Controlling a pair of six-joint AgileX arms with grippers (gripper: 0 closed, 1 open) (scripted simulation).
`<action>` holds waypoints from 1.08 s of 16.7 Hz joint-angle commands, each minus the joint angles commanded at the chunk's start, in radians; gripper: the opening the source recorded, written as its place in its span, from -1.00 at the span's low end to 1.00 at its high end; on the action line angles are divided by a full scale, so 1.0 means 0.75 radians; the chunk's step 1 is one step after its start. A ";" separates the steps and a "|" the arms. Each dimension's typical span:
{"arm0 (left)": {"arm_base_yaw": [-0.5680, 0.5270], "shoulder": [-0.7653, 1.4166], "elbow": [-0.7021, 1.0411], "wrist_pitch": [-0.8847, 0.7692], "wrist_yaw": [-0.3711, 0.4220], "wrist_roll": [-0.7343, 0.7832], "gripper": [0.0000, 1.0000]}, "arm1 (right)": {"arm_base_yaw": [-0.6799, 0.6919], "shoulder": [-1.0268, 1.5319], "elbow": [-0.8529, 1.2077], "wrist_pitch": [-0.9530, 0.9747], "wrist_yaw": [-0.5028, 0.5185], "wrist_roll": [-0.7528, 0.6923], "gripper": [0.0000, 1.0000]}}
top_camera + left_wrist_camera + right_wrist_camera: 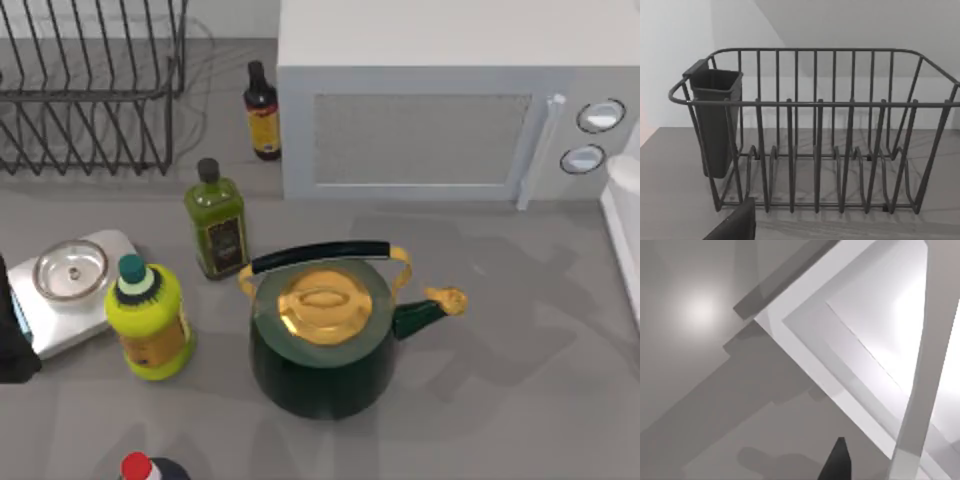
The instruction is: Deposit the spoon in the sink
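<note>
The overhead camera looks steeply down on the grey tabletop (480, 400), taking in a green kettle (320, 345) at centre, a microwave (440, 120) along the far edge and a wire dish rack (90, 90) in the far left corner. The left wrist camera faces that same dish rack (815, 130) side-on from low over the tabletop and fairly close, the one object it shares with the overhead view. The right wrist camera looks down at a tilt from close range onto a white rimmed edge (840, 370) against the grey surface.
</note>
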 joint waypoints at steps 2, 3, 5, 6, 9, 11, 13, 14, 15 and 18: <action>0.000 0.000 0.000 0.000 0.000 0.000 1.00 | -0.016 0.211 0.310 -0.093 0.001 -0.017 -1.00; 0.000 0.000 0.000 0.000 0.000 0.000 1.00 | -0.025 0.315 0.468 -0.138 0.001 -0.024 -1.00; 0.000 0.000 0.000 0.000 0.000 0.000 1.00 | -0.041 0.515 0.776 -0.223 0.002 -0.036 -1.00; 0.000 0.000 0.000 0.000 0.000 0.000 1.00 | -0.050 0.607 0.922 -0.261 0.002 -0.040 -1.00; 0.000 0.000 0.000 0.000 0.000 0.000 1.00 | -0.072 0.847 1.296 -0.352 0.002 -0.047 -1.00; 0.000 0.000 0.000 0.000 0.000 0.000 1.00 | -0.084 0.970 1.480 -0.395 0.002 -0.050 -1.00; 0.000 0.000 0.000 0.000 0.000 0.000 1.00 | -0.093 1.059 1.608 -0.421 0.002 -0.049 -1.00; 0.000 0.000 0.000 0.000 0.000 0.000 1.00 | -0.096 1.089 1.652 -0.429 0.002 -0.049 -1.00; 0.000 0.000 0.000 0.000 0.000 0.000 1.00 | -0.098 1.108 1.681 -0.434 0.001 -0.048 -1.00; 0.000 0.000 0.000 0.000 0.000 0.000 1.00 | -0.099 1.119 1.699 -0.437 0.001 -0.048 -1.00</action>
